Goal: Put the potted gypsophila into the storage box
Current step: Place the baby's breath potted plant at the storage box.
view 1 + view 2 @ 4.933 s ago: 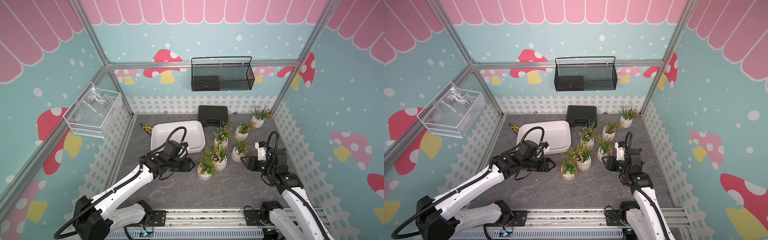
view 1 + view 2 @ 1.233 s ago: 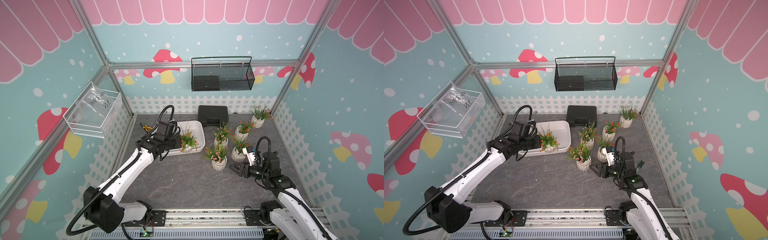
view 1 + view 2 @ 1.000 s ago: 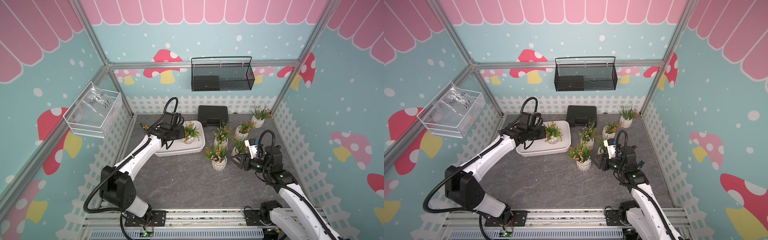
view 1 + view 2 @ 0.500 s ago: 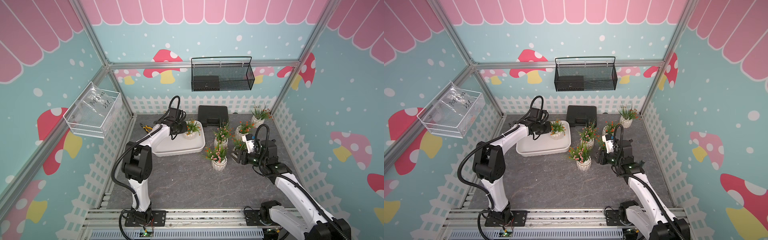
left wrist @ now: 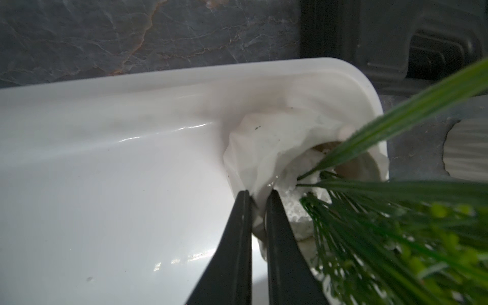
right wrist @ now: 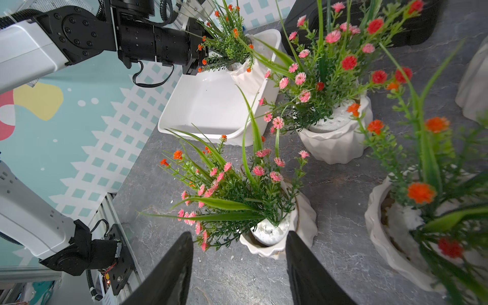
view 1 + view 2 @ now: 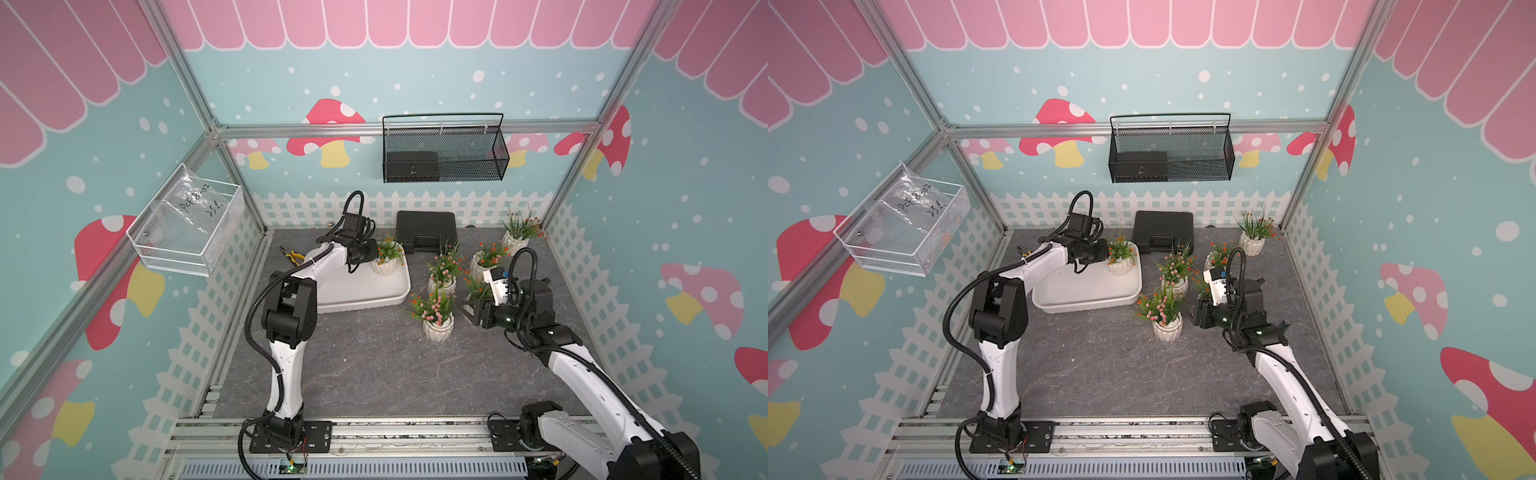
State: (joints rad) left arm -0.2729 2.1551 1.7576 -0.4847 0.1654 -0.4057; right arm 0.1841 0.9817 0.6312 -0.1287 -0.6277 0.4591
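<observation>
One pot (image 7: 385, 266) was in the storage box (image 7: 361, 302), left gripper (image 5: 258, 194) clamped on it; five pots (image 7: 438, 330) stood beside it, right gripper (image 6: 239, 236) apart

Top views: high at front, facing down and back, whole grey marbled bench (image 7: 374, 374) in frame.
Left wrist: very close on glossy white plastic tub (image 5: 105, 184) corner holding white ribbed ceramic pot (image 5: 264, 148).
Right wrist: low, near; same tub, pot upper centre.

Checking the overhead: my left gripper (image 7: 1105, 254) is right up against one potted gypsophila (image 7: 1121, 267) in the storage box (image 7: 1084, 306), far corner. My right gripper (image 7: 1198, 314) sits just beside another pot (image 7: 1167, 327) on the surface (image 7: 1100, 365).
</observation>
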